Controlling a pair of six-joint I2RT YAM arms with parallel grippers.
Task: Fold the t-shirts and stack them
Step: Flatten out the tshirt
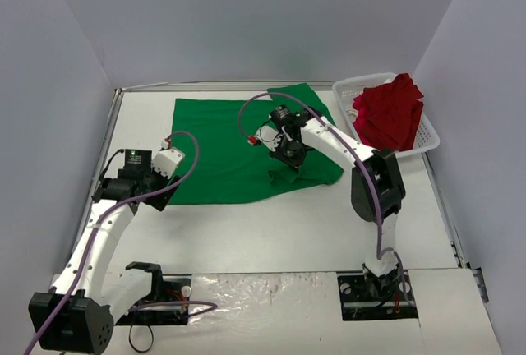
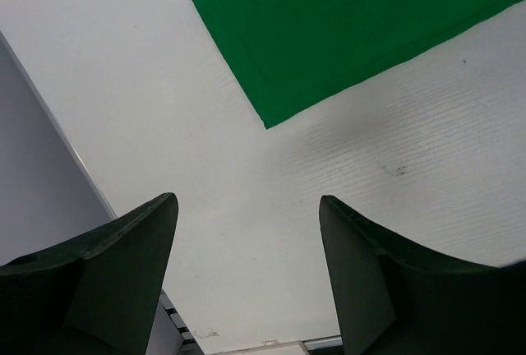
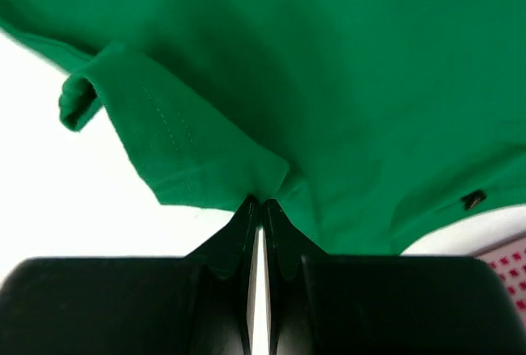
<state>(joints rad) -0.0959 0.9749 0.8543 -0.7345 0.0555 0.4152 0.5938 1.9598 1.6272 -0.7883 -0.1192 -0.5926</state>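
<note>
The green t-shirt lies spread on the white table, rumpled at its right side. My right gripper is above that rumpled part. In the right wrist view the gripper is shut, its tips pinching a fold of the green t-shirt beside a loose sleeve. My left gripper hovers by the shirt's near left corner. In the left wrist view it stands open over bare table, and the green corner lies ahead of it, untouched. The red t-shirt is heaped in the basket.
A white lattice basket stands at the far right corner of the table. Grey walls close in the table on the left, back and right. A raised table edge runs along the left of the left gripper.
</note>
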